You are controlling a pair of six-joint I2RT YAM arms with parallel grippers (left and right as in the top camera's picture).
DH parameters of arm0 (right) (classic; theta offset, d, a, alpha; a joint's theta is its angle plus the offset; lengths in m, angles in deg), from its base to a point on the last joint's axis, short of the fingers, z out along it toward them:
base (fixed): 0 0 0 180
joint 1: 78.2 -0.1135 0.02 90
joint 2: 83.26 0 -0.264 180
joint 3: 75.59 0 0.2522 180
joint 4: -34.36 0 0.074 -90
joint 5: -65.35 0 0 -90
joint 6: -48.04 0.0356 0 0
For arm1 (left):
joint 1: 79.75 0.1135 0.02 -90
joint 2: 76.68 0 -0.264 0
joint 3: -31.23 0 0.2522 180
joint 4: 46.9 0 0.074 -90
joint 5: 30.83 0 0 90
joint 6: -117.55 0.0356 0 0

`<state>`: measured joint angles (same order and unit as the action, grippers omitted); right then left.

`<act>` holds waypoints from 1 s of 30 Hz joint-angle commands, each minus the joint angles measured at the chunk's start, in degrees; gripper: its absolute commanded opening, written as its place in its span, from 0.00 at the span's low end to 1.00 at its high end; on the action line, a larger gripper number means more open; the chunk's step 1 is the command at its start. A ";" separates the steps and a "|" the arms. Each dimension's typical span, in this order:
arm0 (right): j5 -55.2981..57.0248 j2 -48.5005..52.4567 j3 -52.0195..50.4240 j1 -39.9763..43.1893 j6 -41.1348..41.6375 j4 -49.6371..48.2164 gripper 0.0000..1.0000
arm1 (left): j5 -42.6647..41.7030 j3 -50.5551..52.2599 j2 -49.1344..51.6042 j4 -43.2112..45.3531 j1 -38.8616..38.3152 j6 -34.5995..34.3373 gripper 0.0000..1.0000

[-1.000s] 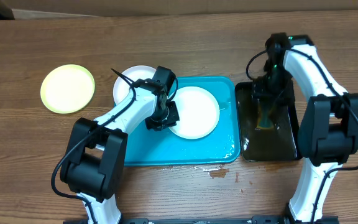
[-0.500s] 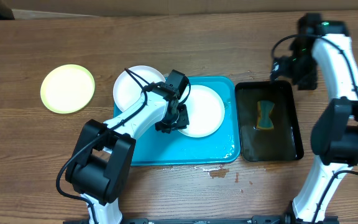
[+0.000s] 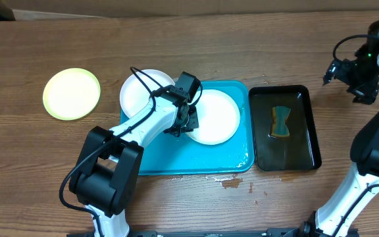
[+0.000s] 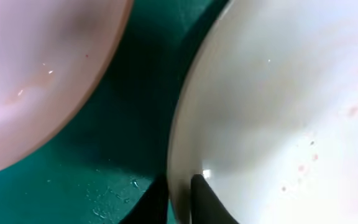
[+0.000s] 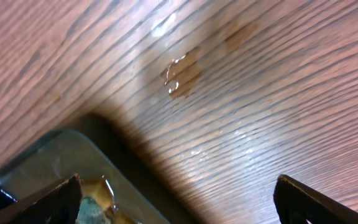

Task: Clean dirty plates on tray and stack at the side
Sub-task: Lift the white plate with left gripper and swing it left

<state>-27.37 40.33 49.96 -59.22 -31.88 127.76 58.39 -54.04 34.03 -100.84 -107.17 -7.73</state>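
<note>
We took the far edge of the wooden table (image 3: 196, 39) as 12 o'clock. The turquoise tray (image 3: 176, 161) lay at its centre, with the narrower black tray (image 3: 306, 141) just beside it at 3 o'clock.

The left arm (image 3: 140, 125) reached up from the near edge and slanted toward 1 o'clock over the tray. The right arm (image 3: 377, 141) rose along the table's 3 o'clock edge, its wrist bent back toward 10 o'clock.

The white plate (image 3: 216, 117) sat inside the tray, toward 1 o'clock of its middle. The second white plate (image 3: 142, 92) overlapped the tray's 10 o'clock corner, and the green-rimmed plate (image 3: 72, 93) lay on bare wood at 9 o'clock of that one, apart from it.

The left gripper (image 3: 184, 123) met the white plate at its 9 o'clock rim. In the wrist view its fingers (image 4: 207, 200) stood close together astride that rim, one inside and one outside, pinching it.

The right gripper (image 3: 354, 74) hung over bare wood at 2 o'clock of the black tray, with its jaws spread wide and holding nothing.

A sponge (image 3: 280, 122) lay in the black tray. Faint reddish specks (image 4: 353, 111) dotted the white plate.
</note>
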 commanded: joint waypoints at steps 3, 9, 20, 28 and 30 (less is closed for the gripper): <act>-0.37 -1.38 0.70 0.15 0.42 -2.05 1.00 | 1.33 0.09 0.76 -1.18 -0.37 0.63 0.04; -0.35 -1.40 0.70 0.15 0.42 -4.90 1.00 | 1.38 -1.33 -0.37 -4.61 1.27 4.42 0.04; -0.37 -1.38 0.70 0.15 0.42 -6.14 1.00 | 1.40 -9.01 -10.05 -6.32 3.32 14.67 0.04; -0.35 -1.38 0.70 0.15 0.39 -6.14 1.00 | 9.51 -15.72 -12.90 -4.55 -3.74 17.31 0.04; -0.37 -1.40 0.70 0.15 0.39 -6.14 1.00 | 11.87 -15.72 -12.90 -1.66 -6.36 19.19 0.04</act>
<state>-27.42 40.33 49.96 -59.11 -31.68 121.79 64.43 -68.27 21.90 -105.00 -109.88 7.59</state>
